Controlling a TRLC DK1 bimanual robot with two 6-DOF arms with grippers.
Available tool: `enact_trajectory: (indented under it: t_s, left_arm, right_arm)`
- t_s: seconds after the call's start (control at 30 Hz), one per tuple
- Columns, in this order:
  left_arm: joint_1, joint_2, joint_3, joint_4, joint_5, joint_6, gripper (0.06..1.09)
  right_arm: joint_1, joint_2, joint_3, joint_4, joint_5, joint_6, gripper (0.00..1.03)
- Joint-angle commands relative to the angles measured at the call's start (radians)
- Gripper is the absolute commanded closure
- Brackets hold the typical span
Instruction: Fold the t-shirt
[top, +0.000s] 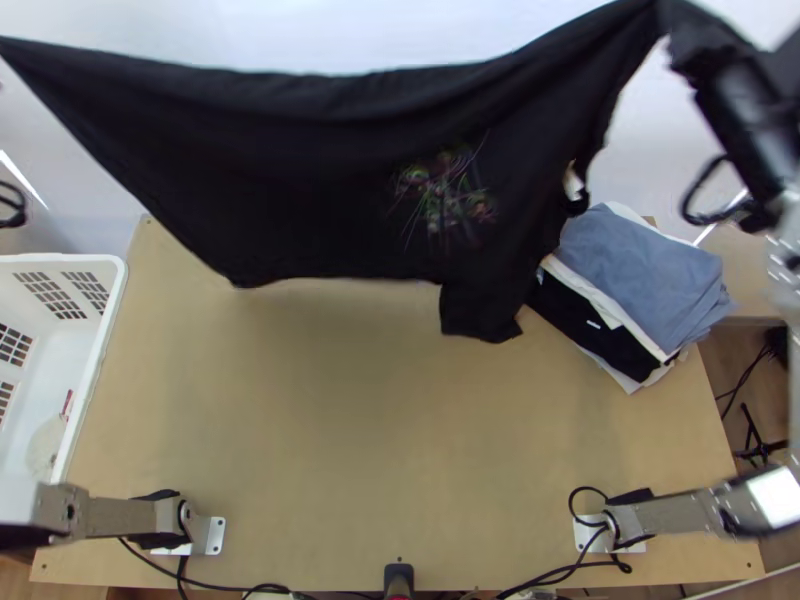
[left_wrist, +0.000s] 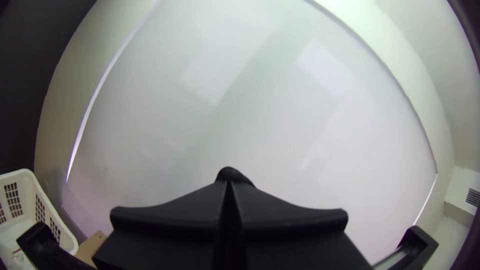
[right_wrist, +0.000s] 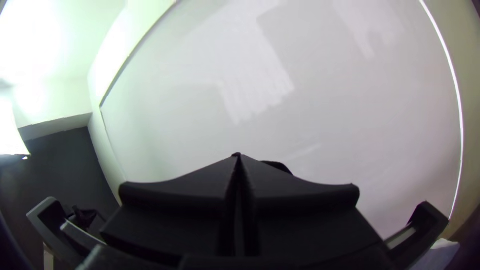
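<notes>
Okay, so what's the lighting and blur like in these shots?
Top view: the right arm's gripper is blurred, the tabletop softly shaded below the shirt; left wrist view: edges bow; right wrist view: glare at upper left.

My top view looks steeply down from high over the near edge of the table. My two wrist views look out from close behind my fingers, facing the white wall. The top and left wrist views share the basket and part of the table.
</notes>
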Motion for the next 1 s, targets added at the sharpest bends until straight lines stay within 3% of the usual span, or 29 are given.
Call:
enact_trajectory:
  t_s: [0.0,0.1,0.3,0.53,0.83,0.97]
  left_arm:
    - [0.018,-0.118,-0.017,0.068,-0.026,-0.006,1.05]
    - [0.042,-0.17,-0.024,0.084,-0.034,-0.006,1.05]
    - [0.101,-0.236,-0.052,0.097,-0.035,0.0,1.05]
    - [0.101,-0.3,-0.063,0.087,-0.032,0.001,1.05]
    - [0.065,-0.468,-0.239,-0.054,-0.02,0.008,1.05]
    - [0.024,-0.612,-0.486,-0.114,-0.012,0.011,1.05]
  right_arm:
    - [0.019,-0.229,-0.129,0.058,-0.022,-0.034,1.0]
    - [0.075,-0.381,-0.224,0.065,-0.045,-0.057,1.0]
    - [0.019,-0.615,-0.354,0.082,-0.131,-0.067,1.0]
    - [0.018,-0.761,-0.431,0.107,-0.146,-0.129,1.0]
    - [0.029,-0.821,-0.463,-0.223,-0.152,-0.126,1.0]
    - [0.03,-0.913,-0.705,-0.278,-0.152,-0.099,1.0]
